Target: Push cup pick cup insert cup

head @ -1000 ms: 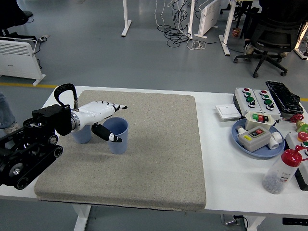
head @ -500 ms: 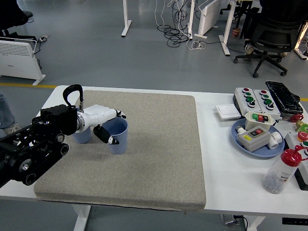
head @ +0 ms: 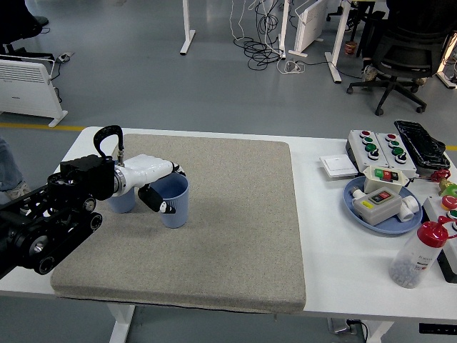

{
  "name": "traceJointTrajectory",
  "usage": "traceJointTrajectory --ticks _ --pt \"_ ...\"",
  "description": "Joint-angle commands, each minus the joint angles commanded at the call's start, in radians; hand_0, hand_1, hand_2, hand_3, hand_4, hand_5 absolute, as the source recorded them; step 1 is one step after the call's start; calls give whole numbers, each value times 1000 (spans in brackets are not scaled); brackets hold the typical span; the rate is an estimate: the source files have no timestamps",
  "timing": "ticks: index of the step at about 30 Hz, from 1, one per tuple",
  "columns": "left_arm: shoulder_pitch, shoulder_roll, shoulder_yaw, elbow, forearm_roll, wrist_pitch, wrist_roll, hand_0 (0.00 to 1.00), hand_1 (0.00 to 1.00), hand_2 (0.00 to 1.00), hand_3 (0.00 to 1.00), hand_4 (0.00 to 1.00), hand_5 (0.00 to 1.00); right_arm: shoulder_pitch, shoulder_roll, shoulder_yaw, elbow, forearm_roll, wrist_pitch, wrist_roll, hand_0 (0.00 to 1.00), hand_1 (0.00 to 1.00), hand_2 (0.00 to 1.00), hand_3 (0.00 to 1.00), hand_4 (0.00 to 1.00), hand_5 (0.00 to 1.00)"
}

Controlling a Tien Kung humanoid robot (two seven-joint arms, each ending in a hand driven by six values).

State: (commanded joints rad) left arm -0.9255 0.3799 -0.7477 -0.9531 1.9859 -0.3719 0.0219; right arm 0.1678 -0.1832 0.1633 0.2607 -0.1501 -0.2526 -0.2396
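Grey felt mat (head: pixel 228 229) bears round blue cup (head: pixel 173 202), left robot hand (head: pixel 151 184) gripping.

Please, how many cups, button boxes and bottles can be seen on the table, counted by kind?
Blue cups: 2
Button boxes: 3
Red-capped bottle: 1
Total: 6
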Motion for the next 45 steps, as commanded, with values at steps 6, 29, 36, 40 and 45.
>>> traceJointTrajectory --ticks 6,29,36,40,45 --pt "4 21 -23 -40 -56 -19 8 380 510 637 534 548 100 -1 0 -4 0 7 0 3 689 619 627 544 94 474" --pt "-59 239 -298 -175 -45 -142 83 375 508 607 524 537 105 -10 -3 -13 -1 29 -2 9 689 619 626 544 94 475" --pt "-51 234 -280 -94 -35 -139 74 379 508 604 525 536 105 -14 0 -8 0 21 -2 5 689 619 626 545 95 475" --pt "-43 226 -271 -60 -27 -134 71 394 520 609 528 535 103 -16 0 -9 0 23 -3 5 690 619 627 544 95 476" --pt "-39 215 -262 -43 -29 -127 65 406 529 618 530 536 104 -16 1 -10 0 24 -3 6 689 620 627 544 96 476"
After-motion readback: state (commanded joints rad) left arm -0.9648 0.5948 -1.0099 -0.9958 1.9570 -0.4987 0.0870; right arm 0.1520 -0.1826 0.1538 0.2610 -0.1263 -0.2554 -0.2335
